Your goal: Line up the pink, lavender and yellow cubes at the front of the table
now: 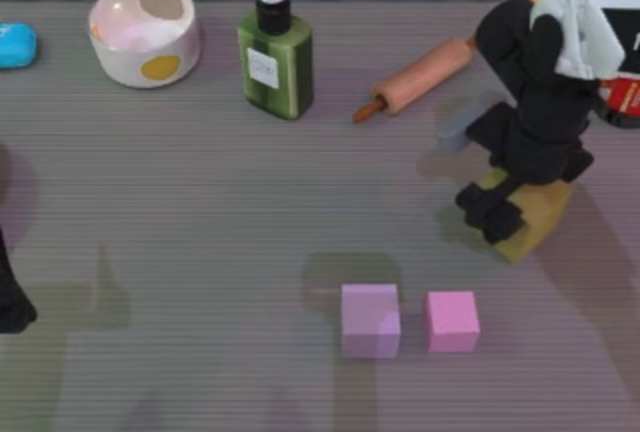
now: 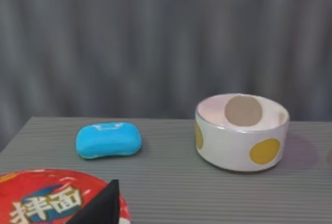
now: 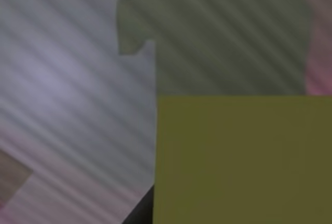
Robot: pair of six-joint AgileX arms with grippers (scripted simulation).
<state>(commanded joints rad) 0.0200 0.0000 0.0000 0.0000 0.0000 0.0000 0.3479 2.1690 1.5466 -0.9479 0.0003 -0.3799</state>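
Back left: bowl [image 1: 144, 34], contents unclear | right gripper [image 1: 497, 208] on yellow cube [image 1: 540, 217]

We see open table [image 1: 200, 252] left of the lavender cube [image 1: 370, 320] and right of the pink cube [image 1: 452, 320], only a narrow gap between those two, while the bowl [image 1: 145, 34], soap bottle [image 1: 275, 57] and rolling pin [image 1: 415, 77] crowd the back edge.

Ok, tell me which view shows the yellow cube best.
The right wrist view: the yellow cube fills much of the picture, one flat face unobstructed. The top view shows it partly hidden under the right gripper, beyond the pink cube. The left wrist view does not show it.
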